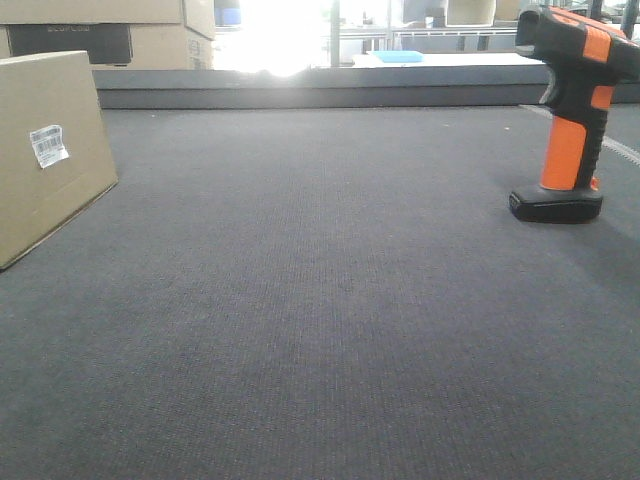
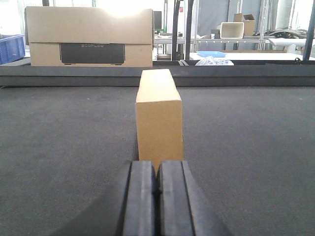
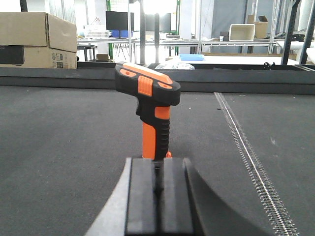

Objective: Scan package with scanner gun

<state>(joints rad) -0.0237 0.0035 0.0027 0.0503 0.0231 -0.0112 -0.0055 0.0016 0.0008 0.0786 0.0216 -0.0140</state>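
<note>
This looks like the very start of the job. Nothing is picked up yet.

The left gripper (image 2: 157, 169) is closed, with its pads pressed flat together and nothing between them. The right gripper (image 3: 157, 172) is closed the same way and holds nothing.

The box (image 1: 50, 150) stands on a thin edge at the left side of the table (image 1: 320, 300). In the left wrist view it sits just ahead of the left gripper, with its narrow end facing the camera. So its long side runs away from the gripper, along the table. The broad face with the white label (image 1: 48, 145) looks toward the middle of the table, where the scanner side is.

The scanner (image 1: 570, 120) stands at the right side, well apart from the box. It stands up straight on its flat black base, so its long side goes up and down. Its head seems to point left, toward the box. In the right wrist view it is right in front of the right gripper.

For the next move, I think the right gripper has to open, slide forward around the orange handle and close on it. Then it can lift the scanner and aim the head at the label. The scanner is tall on a small base, so a bump could tip it.
</note>
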